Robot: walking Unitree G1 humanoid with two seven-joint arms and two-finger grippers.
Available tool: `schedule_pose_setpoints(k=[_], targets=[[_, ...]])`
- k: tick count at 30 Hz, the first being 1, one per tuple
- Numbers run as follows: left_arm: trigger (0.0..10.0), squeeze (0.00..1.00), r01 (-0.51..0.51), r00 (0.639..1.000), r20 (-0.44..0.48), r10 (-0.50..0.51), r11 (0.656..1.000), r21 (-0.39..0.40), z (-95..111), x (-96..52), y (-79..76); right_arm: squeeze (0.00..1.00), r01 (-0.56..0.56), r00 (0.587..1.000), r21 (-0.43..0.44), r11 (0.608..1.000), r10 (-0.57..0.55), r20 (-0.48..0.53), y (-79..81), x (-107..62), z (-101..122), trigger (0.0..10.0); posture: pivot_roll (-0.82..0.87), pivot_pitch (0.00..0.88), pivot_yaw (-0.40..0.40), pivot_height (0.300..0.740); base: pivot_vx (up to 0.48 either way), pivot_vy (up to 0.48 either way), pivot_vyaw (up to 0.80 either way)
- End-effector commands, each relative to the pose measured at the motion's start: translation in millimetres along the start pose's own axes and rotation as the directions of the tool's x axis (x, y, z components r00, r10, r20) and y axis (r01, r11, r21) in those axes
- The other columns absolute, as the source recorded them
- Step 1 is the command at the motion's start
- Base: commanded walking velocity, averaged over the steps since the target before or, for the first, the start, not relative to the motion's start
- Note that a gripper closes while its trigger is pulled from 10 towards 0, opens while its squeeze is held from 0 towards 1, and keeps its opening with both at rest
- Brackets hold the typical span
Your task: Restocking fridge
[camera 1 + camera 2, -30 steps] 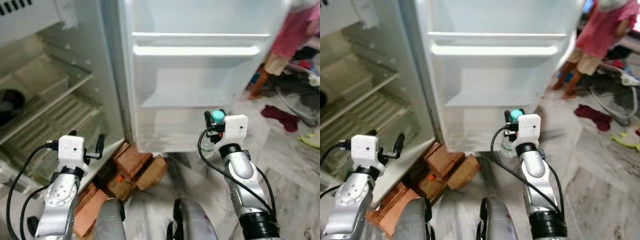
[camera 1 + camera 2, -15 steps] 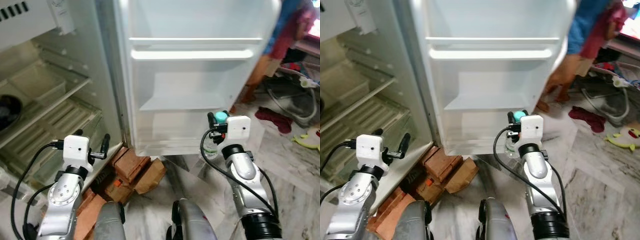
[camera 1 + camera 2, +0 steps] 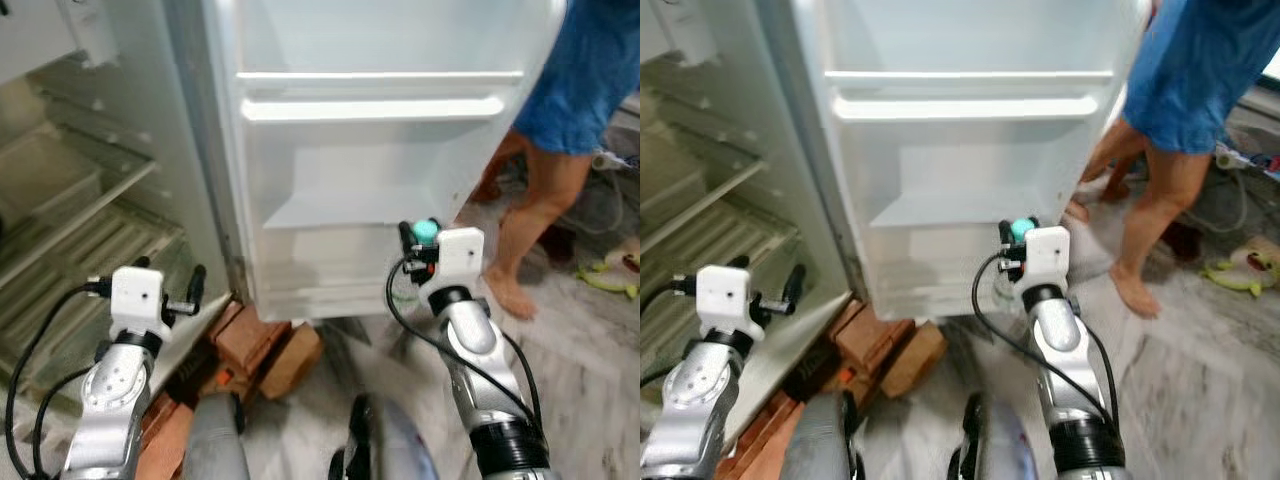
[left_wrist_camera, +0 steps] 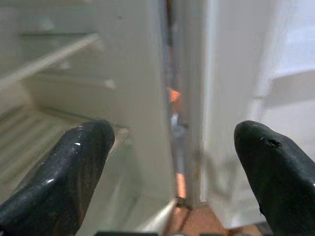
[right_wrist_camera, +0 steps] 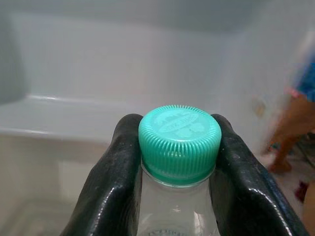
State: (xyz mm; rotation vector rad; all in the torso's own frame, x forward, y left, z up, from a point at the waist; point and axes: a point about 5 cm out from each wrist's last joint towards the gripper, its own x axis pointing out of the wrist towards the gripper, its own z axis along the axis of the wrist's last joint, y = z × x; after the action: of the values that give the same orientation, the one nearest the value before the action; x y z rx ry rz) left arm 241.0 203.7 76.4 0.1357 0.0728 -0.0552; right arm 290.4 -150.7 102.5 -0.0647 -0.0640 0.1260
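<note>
Gripping a bottle by its neck, right pincer clamped under the green cap.
My left pincer gapes wide, holding nothing; the bottle's lower body is cut off.

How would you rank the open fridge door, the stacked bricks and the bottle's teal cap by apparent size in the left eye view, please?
1. Fridge door, by far.
2. Bricks.
3. Teal cap, held in the right claw.
</note>
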Motion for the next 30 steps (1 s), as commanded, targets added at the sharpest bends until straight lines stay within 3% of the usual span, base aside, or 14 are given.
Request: schedule_pose_setpoints(k=[1, 10, 18, 23, 30], targets=[[10.0, 0.0, 0.029, 1.0, 0.005, -0.029, 1.0, -0.004, 1.8, 2.0, -6.7, 0.0, 0.04, 0.999, -0.015, 0.999, -0.04, 0.007, -12.7, -1.5, 1.8, 10.0, 0.02, 0.071, -0.056, 0.629, 0.0, 0.0, -0.61], [10.0, 0.0, 0.027, 1.0, 0.004, -0.027, 1.0, -0.007, 1.5, 0.9, -6.9, 0.0, 0.024, 1.0, -0.012, 1.0, -0.023, 0.005, -8.1, 0.2, 0.0, 10.0, 0.02, 0.073, -0.054, 0.629, 0.0, 0.0, 0.0], [10.0, 0.0, 0.029, 1.0, 0.001, -0.029, 1.0, 0.0, 1.3, 0.3, -7.0, 0.0, 0.018, 1.0, -0.011, 1.0, -0.018, 0.016, -6.7, 1.0, 1.3, 10.0, 0.02, 0.074, -0.05, 0.586, 0.0, 0.0, 0.0], [10.0, 0.0, 0.051, 0.999, 0.019, -0.051, 0.999, 0.003, 3.3, 0.2, -9.7, 0.0, 0.015, 1.0, -0.017, 1.0, -0.015, 0.018, -6.5, 1.8, 1.5, 10.0, 0.02, 0.073, -0.049, 0.586, 0.0, 0.0, 0.0], [10.0, 0.0, 0.06, 0.998, 0.022, -0.059, 0.998, -0.002, 3.9, 0.7, -10.1, 0.0, 0.011, 1.0, -0.025, 1.0, -0.011, 0.022, -6.1, 2.9, 1.8, 10.0, 0.02, 0.078, -0.048, 0.586, 0.298, 0.0, 0.0]])
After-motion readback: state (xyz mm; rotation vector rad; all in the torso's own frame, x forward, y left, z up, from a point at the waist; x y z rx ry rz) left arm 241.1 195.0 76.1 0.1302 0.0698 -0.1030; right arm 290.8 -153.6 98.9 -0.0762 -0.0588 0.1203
